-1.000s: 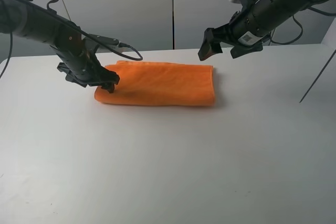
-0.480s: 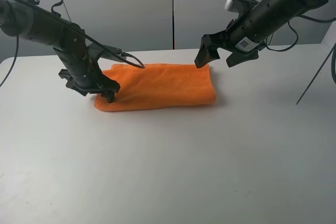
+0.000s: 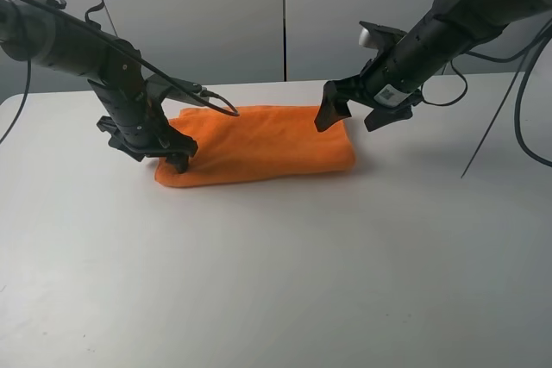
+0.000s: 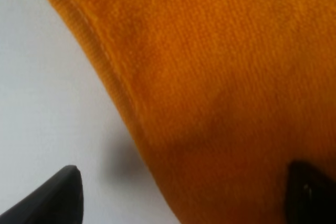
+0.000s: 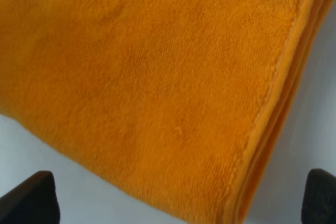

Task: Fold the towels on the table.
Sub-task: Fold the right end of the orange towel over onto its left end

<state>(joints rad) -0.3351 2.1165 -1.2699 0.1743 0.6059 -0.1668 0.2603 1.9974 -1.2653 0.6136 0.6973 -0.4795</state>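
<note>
Towel point(image 3: 259, 144), bright orange and fuzzy, lies folded into a thick oblong on the white table point(image 3: 276, 282), with one hand at each of its short ends. The left hand point(image 3: 177, 154) is down low at the corner of the towel nearest it, spread wide and gripping nothing. In its wrist view the left hand point(image 4: 181, 198) shows one dark fingertip point(image 4: 52, 198) over bare table point(image 4: 42, 77) just outside the ribbed hem. The other fingertip point(image 4: 312, 192) sits over the orange pile of the towel point(image 4: 236, 77), so the hem runs between the two. Whether either tip touches cloth or table cannot be told. A black cable point(image 3: 216, 102) from the left arm loops over the towel's back edge behind that hand. The right hand point(image 3: 352, 114) hangs close over the opposite end, at the corner on the far side from the left hand, likewise spread wide and empty. Its wrist view places the right hand point(image 5: 173, 198) with a dark fingertip point(image 5: 29, 198) at either side. The towel point(image 5: 157, 77) fills the space ahead of and between them. Stacked folded layers show along one hemmed edge, and pale table point(image 5: 94, 198) shows beside each fingertip.
</note>
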